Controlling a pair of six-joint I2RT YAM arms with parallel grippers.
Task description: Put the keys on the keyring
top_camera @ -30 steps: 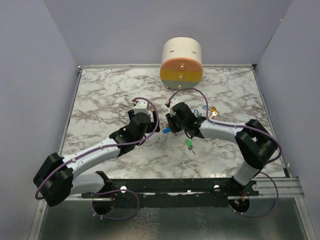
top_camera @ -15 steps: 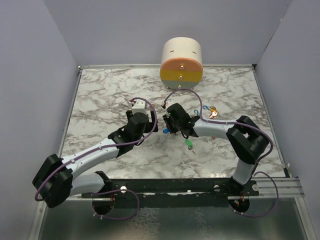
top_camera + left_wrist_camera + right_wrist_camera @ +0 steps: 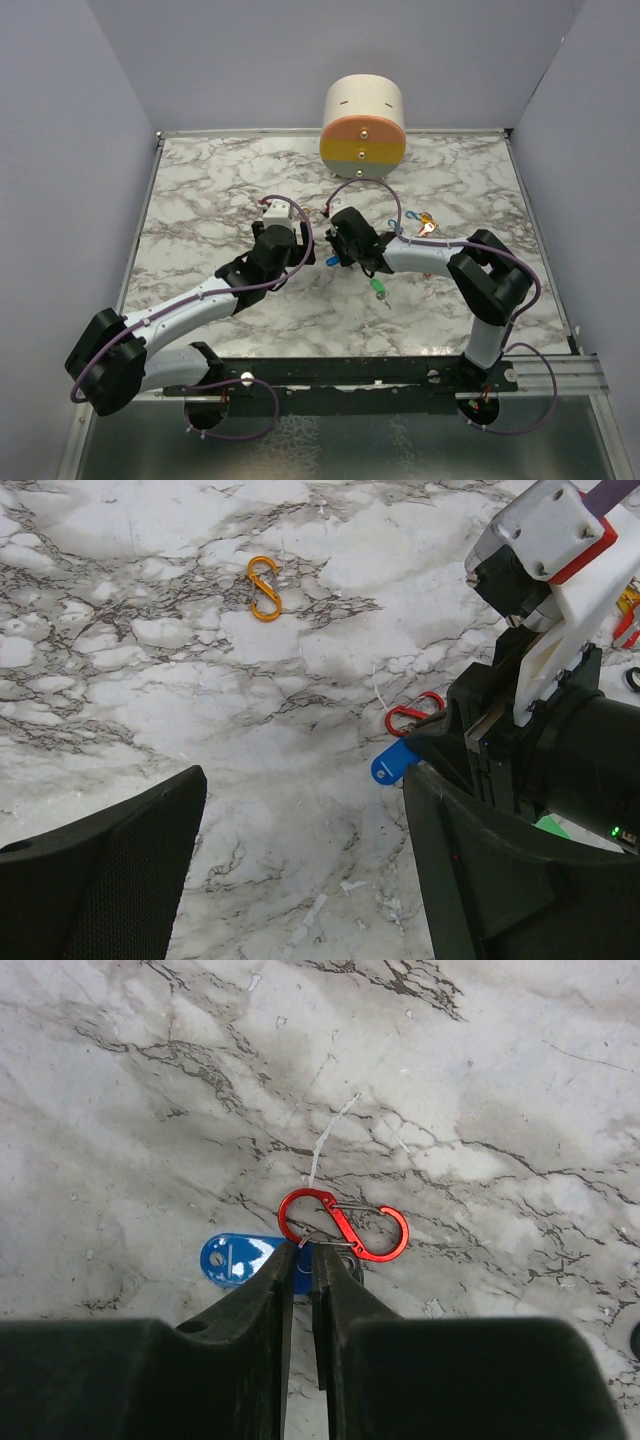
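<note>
Right tool (image 3: 303, 1256) is down at the white marble-pattern tabletop (image 3: 520, 1070). Its jaws are pinched almost together with just a sliver between them, and the tips sit right where the small blue plastic-headed key (image 3: 228, 1258) lies just beside the red S-shaped wire clip (image 3: 343, 1224). Honestly can't tell if it's got hold of either one. Left tool (image 3: 300, 880) hangs close by, jaws spread wide, nothing in them. A green-headed key (image 3: 378, 288) lies near the right arm, and an orange S-shaped wire clip (image 3: 264, 587) lies farther off.
</note>
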